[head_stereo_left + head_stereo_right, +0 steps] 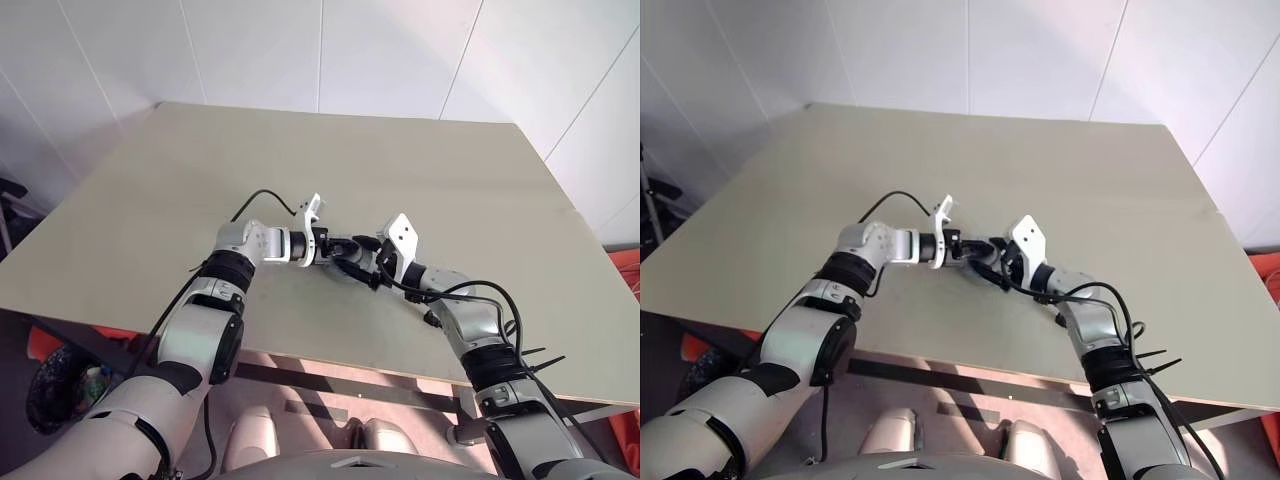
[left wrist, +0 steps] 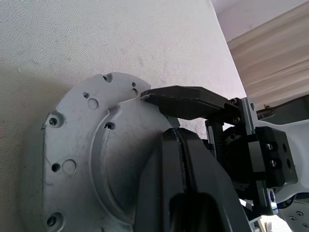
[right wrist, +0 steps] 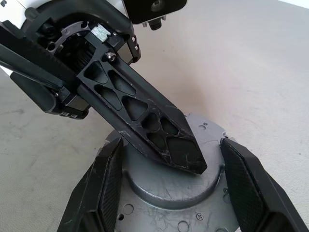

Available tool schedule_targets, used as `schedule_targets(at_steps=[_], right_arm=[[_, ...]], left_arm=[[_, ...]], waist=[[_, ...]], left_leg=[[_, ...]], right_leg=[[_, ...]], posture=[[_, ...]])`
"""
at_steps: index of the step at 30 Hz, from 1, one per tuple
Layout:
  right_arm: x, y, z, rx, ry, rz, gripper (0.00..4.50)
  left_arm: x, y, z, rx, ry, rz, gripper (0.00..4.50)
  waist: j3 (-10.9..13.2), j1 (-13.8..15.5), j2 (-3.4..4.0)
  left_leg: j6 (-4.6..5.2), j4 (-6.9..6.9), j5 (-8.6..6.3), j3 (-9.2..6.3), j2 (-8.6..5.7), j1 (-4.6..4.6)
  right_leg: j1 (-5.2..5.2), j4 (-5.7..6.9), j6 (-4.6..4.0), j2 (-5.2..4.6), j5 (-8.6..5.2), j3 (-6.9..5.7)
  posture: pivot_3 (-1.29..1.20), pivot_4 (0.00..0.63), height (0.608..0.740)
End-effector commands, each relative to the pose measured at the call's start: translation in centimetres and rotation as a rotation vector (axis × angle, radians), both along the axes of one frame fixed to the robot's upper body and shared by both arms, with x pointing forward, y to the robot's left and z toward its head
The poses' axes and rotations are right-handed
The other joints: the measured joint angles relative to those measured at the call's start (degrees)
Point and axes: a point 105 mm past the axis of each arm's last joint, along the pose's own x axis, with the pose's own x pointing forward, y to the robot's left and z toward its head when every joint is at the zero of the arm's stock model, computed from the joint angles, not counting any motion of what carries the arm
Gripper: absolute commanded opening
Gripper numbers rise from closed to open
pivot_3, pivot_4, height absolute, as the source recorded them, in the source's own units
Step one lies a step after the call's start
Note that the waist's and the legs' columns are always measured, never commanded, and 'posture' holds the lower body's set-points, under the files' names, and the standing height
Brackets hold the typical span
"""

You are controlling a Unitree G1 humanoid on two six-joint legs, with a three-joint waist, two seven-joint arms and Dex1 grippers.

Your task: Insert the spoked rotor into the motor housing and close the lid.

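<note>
While the lid (image 3: pixel 178 186) lies shut and flat on the table (image 1: pixel 330 180), the left gripper (image 3: pixel 188 162), fingers pressed together, rests its tip on top. The right gripper (image 3: pixel 169 193) spreads wide around the lid's sides, holding it steady.

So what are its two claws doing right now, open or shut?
Left gripper: shut, empty, its tips resting on the closed lid.
Right gripper: open, its fingers on either side of the grey motor housing.
</note>
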Motion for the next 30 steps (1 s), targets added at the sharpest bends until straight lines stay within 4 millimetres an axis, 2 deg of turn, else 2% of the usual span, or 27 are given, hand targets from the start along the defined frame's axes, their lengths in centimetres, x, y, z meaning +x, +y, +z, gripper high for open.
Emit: schedule_targets(at_steps=[1,5,9,18,22,24,30], right_arm=[[0.8,-2.1,-0.7,-0.034,0.028,-0.105,3.08],[1.0,-2.1,-0.6,-0.023,0.036,-0.105,3.08],[1.0,-2.0,-0.3,-0.005,0.046,-0.098,4.45],[0.0,-0.9,0.8,0.026,0.04,-0.029,4.48],[-0.3,-0.4,3.0,0.117,0.041,0.005,4.48],[-0.4,-0.3,5.3,0.204,0.035,0.022,4.48],[-0.3,-1.1,9.5,0.333,0.005,0.023,4.48]], left_arm=[[0.0,0.8,-0.9,0.049,0.02,0.021,0.04],[0.1,1.1,-1.0,0.051,0.026,0.034,0.04],[0.4,1.2,-1.0,0.07,0.011,0.051,0.0],[0.1,0.9,-0.7,0.064,0.003,0.034,0.0],[0.1,1.0,-0.7,0.061,0.002,0.038,0.0],[0.2,1.1,-0.6,0.061,0.0,0.038,0.0],[0.1,1.2,-0.3,0.054,0.0,0.028,0.0]], waist=[[0.0,0.0,0.0],[0.0,0.0,-0.01],[0.0,0.0,-0.03],[0.0,-0.1,-0.03],[0.0,-0.1,-0.03],[0.0,-0.1,-0.02],[0.0,-0.1,-0.02]], left_leg=[[0.0,-0.01,0.0,0.0,0.0,0.0],[-0.01,-0.18,0.01,0.01,0.0,0.02],[0.01,-0.62,0.17,0.05,0.0,0.13],[0.14,-0.73,0.31,0.05,0.03,0.05],[0.16,-0.88,0.3,0.05,0.05,-0.07],[0.23,-1.01,0.27,0.05,0.06,-0.19],[0.48,-1.06,0.36,0.09,0.08,-0.27]], right_leg=[[0.0,0.0,0.0,0.0,0.0,0.0],[0.0,-0.09,0.02,-0.06,-0.01,-0.01],[-0.01,-0.21,0.04,-0.23,-0.02,-0.01],[-0.04,-0.3,0.0,-0.23,0.0,-0.06],[-0.07,-0.55,-0.29,-0.21,0.17,-0.13],[-0.08,-0.82,-0.32,-0.2,0.19,-0.19],[-0.16,-0.91,-0.3,-0.2,0.18,-0.26]], posture=[[0.0,0.0,0.74],[0.0,0.0,0.74],[0.0,0.0,0.74],[0.0,0.0,0.74],[0.0,0.0,0.74],[0.0,0.0,0.74],[0.0,0.0,0.74]])
